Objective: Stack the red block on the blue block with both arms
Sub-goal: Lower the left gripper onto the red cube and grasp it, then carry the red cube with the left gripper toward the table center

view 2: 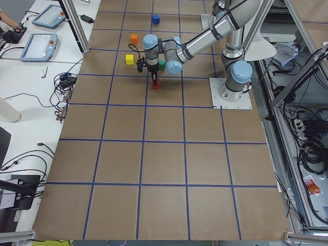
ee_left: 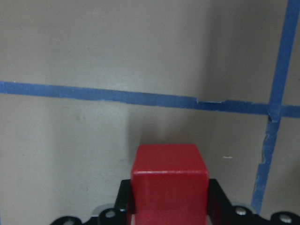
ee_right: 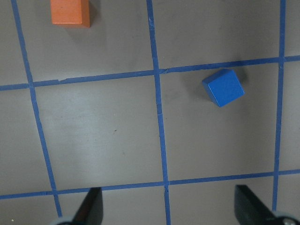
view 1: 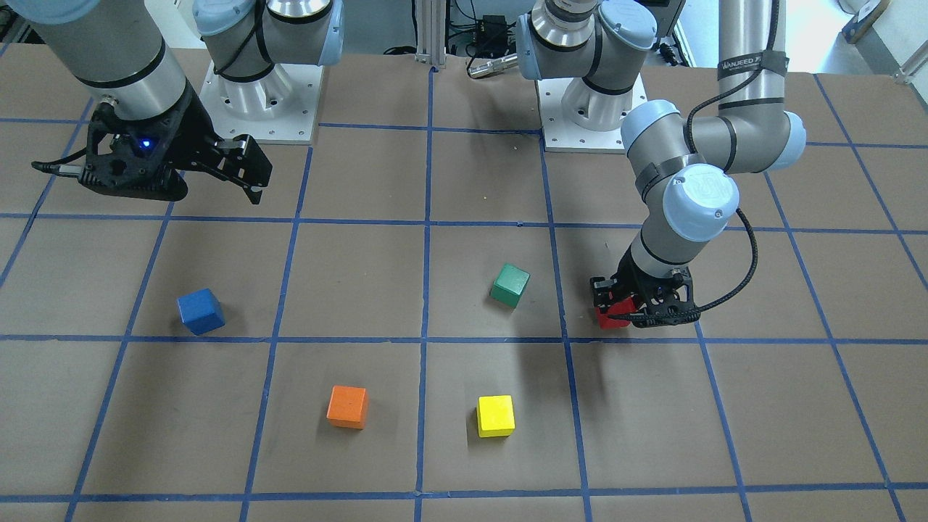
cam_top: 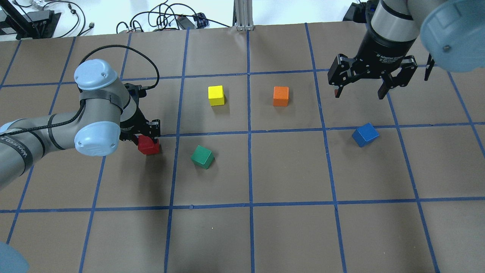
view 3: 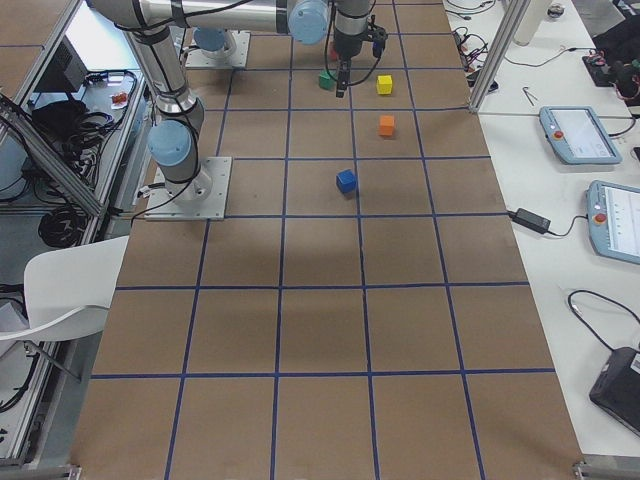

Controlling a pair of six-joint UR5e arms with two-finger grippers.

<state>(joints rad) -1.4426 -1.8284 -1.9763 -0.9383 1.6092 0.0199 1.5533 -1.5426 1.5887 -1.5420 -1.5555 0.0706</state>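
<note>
Your left gripper (view 1: 629,308) has its jaws closed against two sides of the red block (cam_top: 148,146). You are at the pick-up step, and the stacking is not yet done. The block has left the surface.

The red block is above the middle stretch of the worktop (cam_top: 250,235), on the side towards its left end. The blue block (cam_top: 365,134) lies well apart from it, towards the right end, turned askew to the tape lines. Your right gripper (cam_top: 360,93) hangs above the surface beyond the blue block, jaws wide apart and holding nothing.

The next move likely calls for a carry across past the green block (cam_top: 202,157). A hand-over to the right gripper may serve, since both arms are asked for. Square the red block to the skewed blue one before setting it down.

The worktop is brown paper ruled into squares with blue tape. A yellow block (cam_top: 216,95) and an orange block (cam_top: 280,96) lie nearer the operators' edge. Past that edge are white benches with cables and control tablets.
</note>
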